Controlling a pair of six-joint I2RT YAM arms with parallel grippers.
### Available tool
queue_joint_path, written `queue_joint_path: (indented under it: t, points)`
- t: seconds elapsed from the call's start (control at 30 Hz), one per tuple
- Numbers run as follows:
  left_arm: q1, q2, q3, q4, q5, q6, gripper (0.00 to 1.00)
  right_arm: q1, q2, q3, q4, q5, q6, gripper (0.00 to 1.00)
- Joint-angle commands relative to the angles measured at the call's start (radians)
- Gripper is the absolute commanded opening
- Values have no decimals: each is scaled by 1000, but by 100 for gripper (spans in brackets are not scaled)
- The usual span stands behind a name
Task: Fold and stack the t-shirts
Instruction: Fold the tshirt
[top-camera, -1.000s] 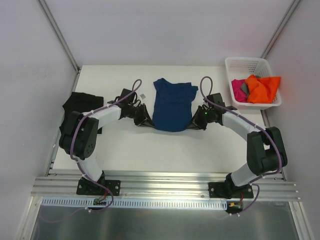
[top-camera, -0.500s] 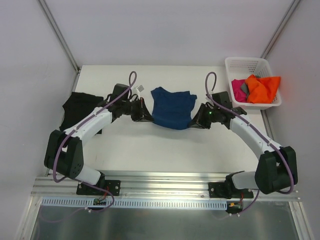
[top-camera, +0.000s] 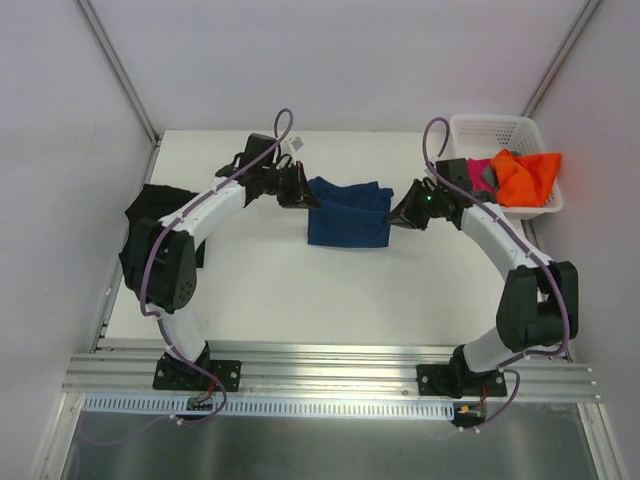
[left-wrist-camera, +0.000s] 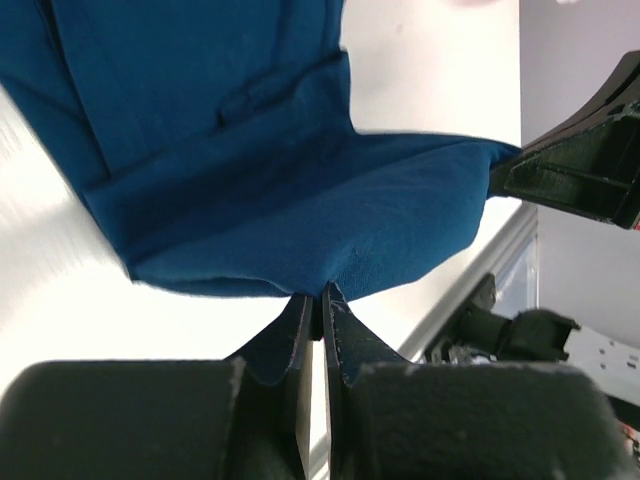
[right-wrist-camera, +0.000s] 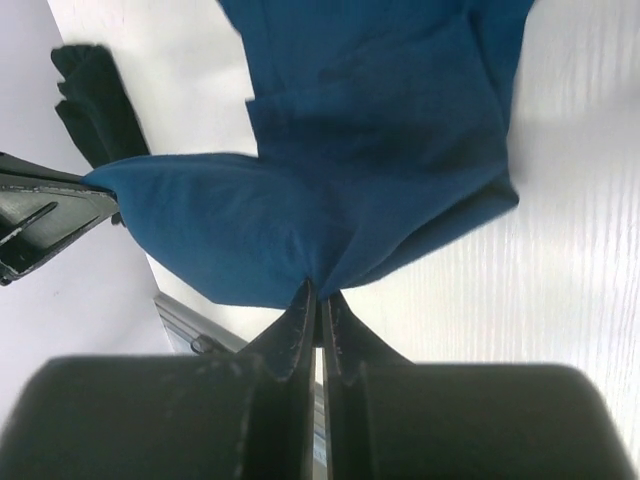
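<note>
Setting: white-walled booth, with a pale table (top-camera: 300, 300) and two arms bolted at its near edge.
Centre of interest: the navy shirt (top-camera: 348, 212) lies at the far middle of the table, between the two arms. It is doubled over on itself, with one edge raised off the cloth below and stretched from side to side.
Left side: the left gripper (top-camera: 305, 190) is clamped on the left corner of that raised edge, with a pinch of blue cloth between its pressed-together fingertips.
Right side: the right gripper (top-camera: 398, 215) is closed the same way on the opposite corner, facing its partner across the shirt.
Why held so: a corner in each gripper holds the edge taut and level, apparently so the upper half can come down square on the lower half without bunching.
Step in hand: by appearances a fold across the navy shirt, with the edge not yet let go.
Left edge: the black shirt (top-camera: 160, 215) sits in a dark heap, well apart from the navy one. Whether it is neatly folded cannot be told.
Far right corner: the white basket (top-camera: 490, 125) stands just beside the right arm and holds the orange shirt (top-camera: 525, 175), the magenta shirt (top-camera: 473, 180) and a scrap of the grey shirt (top-camera: 488, 177). All three are crumpled and seemingly waiting their turn.
</note>
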Motion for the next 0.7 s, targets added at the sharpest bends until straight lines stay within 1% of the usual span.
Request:
queue_joint_path:
  t: [0.0,0.03,0.1,0.17,0.33,0.43,0.57,0.6,0.67]
  points:
    - [19,60,115,3,-21,43,0,-28,71,90,62,-19,7,0]
    - [22,74,150,3,-24,45,0,-32,91,129,71,-23,9,0]
    - [28,111,176,0,-35,49,0,-40,161,177,79,-28,10,0]
    - [33,139,207,1,-44,55,0,-46,233,258,83,-30,10,0]
    - [51,205,286,1,-83,75,0,-55,372,422,105,-28,16,0]
    - [65,286,349,1,-95,78,0,-60,454,510,122,-19,21,1]
    - [82,398,458,1,-120,92,0,-62,553,559,161,-22,38,0]
    - [86,424,504,3,-121,92,0,-63,580,590,169,-20,42,0]
    - [93,491,547,7,-139,97,0,-63,654,634,183,-20,44,0]
